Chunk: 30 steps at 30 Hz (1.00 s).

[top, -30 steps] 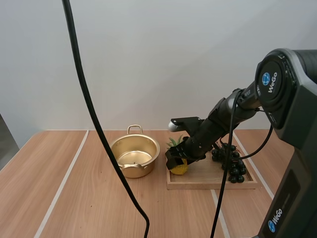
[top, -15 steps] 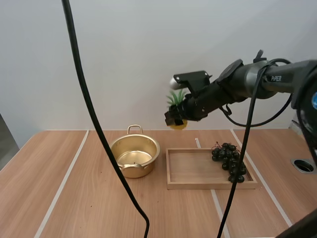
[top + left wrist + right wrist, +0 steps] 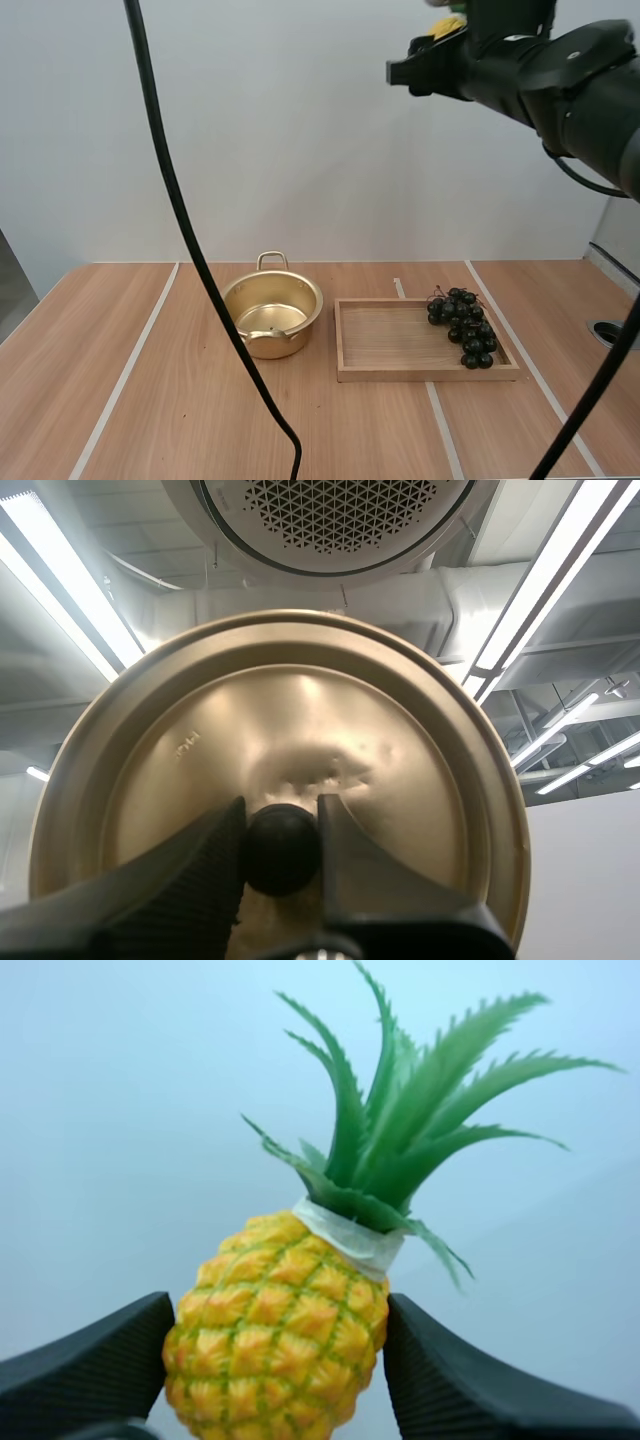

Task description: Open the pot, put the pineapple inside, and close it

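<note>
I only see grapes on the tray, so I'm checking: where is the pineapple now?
The pineapple is pinched in the right tool, held high above the table in the high view, on the side of the wooden tray, right of the pot.

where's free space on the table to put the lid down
Widest bare wood: the table left of the pot. Also free: the strip in front of pot and tray, and the tray's left part. Crowded: the grapes fill the tray's right end, and the gap between pot and tray is narrow.
</note>
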Each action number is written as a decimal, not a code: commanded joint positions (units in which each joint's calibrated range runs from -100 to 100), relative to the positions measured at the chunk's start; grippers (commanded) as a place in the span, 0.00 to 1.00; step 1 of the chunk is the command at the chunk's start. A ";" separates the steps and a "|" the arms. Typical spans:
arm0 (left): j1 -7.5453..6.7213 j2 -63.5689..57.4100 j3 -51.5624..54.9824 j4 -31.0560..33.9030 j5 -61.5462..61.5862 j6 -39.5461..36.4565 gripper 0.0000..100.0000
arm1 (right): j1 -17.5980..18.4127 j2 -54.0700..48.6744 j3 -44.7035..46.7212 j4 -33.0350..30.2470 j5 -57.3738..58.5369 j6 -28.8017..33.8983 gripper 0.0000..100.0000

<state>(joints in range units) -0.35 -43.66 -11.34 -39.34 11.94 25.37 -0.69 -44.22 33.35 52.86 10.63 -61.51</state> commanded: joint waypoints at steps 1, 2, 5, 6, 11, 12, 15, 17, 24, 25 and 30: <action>-0.11 -0.29 -0.42 -0.22 -0.33 0.13 0.00 | -1.08 -0.45 -0.34 3.55 -2.66 0.42 0.00; -0.11 -0.29 -0.42 -0.22 -0.33 0.13 0.00 | -1.17 -0.31 -0.34 3.93 -2.66 0.42 0.00; -0.11 -0.29 -0.42 -0.22 -0.33 0.13 0.00 | -1.17 -0.22 -0.34 5.99 -2.66 0.42 0.00; -0.11 -0.29 -0.42 -0.22 -0.33 0.13 0.00 | -1.17 -0.22 -0.34 6.86 -2.66 0.42 0.00; -0.11 -0.29 -0.42 -0.22 -0.33 0.13 0.00 | -0.86 1.27 -0.34 9.08 7.89 -0.09 0.00; -0.11 -0.29 -0.42 0.38 -0.33 0.13 0.00 | -0.42 1.96 -0.34 9.08 11.84 -0.35 0.00; -0.11 -0.29 -0.42 0.96 -0.33 0.13 0.00 | 1.63 4.70 -0.34 9.08 22.80 -3.38 0.00; -0.11 -0.29 -0.42 0.96 -0.33 0.13 0.00 | 3.67 7.10 -0.34 9.21 28.91 -6.85 0.00; -0.11 -0.29 -0.42 0.96 -0.33 0.13 0.00 | 9.23 16.88 -0.34 8.81 44.86 -12.09 0.00; -0.11 -0.29 -0.42 0.96 -0.33 0.13 0.00 | 9.69 18.54 -0.34 8.16 47.39 -12.65 0.00; -0.11 -0.29 -0.42 0.94 -0.33 2.99 0.00 | 10.93 25.84 -0.34 -0.02 58.14 -13.22 0.00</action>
<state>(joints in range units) -0.35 -43.66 -11.34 -38.75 11.94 27.06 9.91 -20.47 33.35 57.26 63.18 -73.92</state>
